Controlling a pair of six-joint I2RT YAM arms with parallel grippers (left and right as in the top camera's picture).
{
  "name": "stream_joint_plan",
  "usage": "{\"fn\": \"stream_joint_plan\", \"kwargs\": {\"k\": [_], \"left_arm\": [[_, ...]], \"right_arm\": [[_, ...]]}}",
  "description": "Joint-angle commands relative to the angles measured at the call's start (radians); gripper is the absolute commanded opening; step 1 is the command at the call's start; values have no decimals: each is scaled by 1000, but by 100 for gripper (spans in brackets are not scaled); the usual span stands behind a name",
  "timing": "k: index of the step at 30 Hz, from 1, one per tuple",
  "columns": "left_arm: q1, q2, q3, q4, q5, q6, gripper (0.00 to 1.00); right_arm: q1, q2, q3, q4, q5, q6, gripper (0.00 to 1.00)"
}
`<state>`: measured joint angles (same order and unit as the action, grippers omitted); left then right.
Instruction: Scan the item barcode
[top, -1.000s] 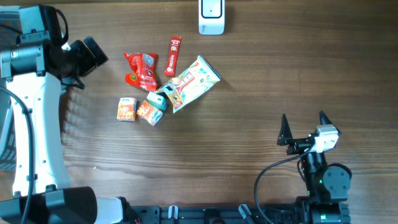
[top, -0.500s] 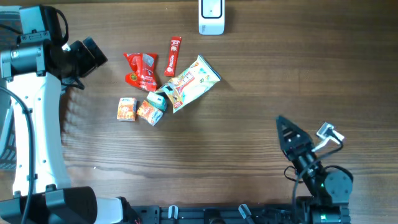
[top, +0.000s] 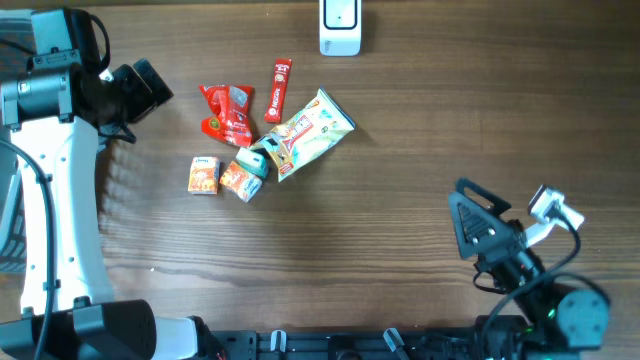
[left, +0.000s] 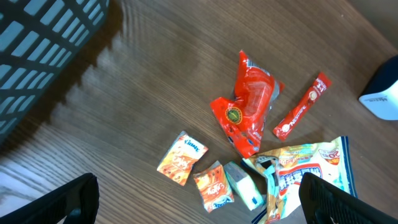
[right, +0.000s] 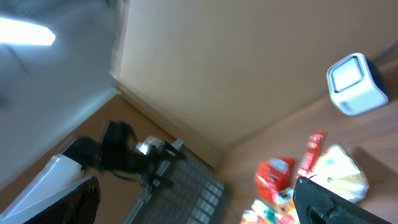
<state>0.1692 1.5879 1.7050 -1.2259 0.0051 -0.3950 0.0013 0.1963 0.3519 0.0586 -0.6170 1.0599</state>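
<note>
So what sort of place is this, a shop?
Probably a robot test bench mocked up as a checkout: wooden table, snack packets, a white scanner-like box at the far edge, two arms with black grippers.

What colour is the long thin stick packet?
The stick packet is red, clearest in the left wrist view.

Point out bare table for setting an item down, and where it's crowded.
Bare: the wide stretch right of the scanner and snack bag, down to the right claw; also the strip below the Kleenex pack. Crowded: the cluster around the red pouch, packets touching or overlapping.
</note>
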Motion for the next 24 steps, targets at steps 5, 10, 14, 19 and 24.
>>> {"fn": "stream_joint_plan", "kwargs": {"k": [5,10,14,19,24], "left_arm": [[-3,0,10,19,12,-83,100],[-3,0,10,48,12,-85,100],[-3,0,10,70,68,-81,100],[-16,4,10,7,243,84,92],[-90,26,-9,-190,245,209,98]], "right_arm": [[12,526,543,-490,-262,-598,99],[108,783,869,-908,-128,-866,100],[247,937,1020,-1088,146,-868,100],[282,1049,1023,-1032,214,-639,100],[282,1130,1023,-1011,269,-639,100]]}}
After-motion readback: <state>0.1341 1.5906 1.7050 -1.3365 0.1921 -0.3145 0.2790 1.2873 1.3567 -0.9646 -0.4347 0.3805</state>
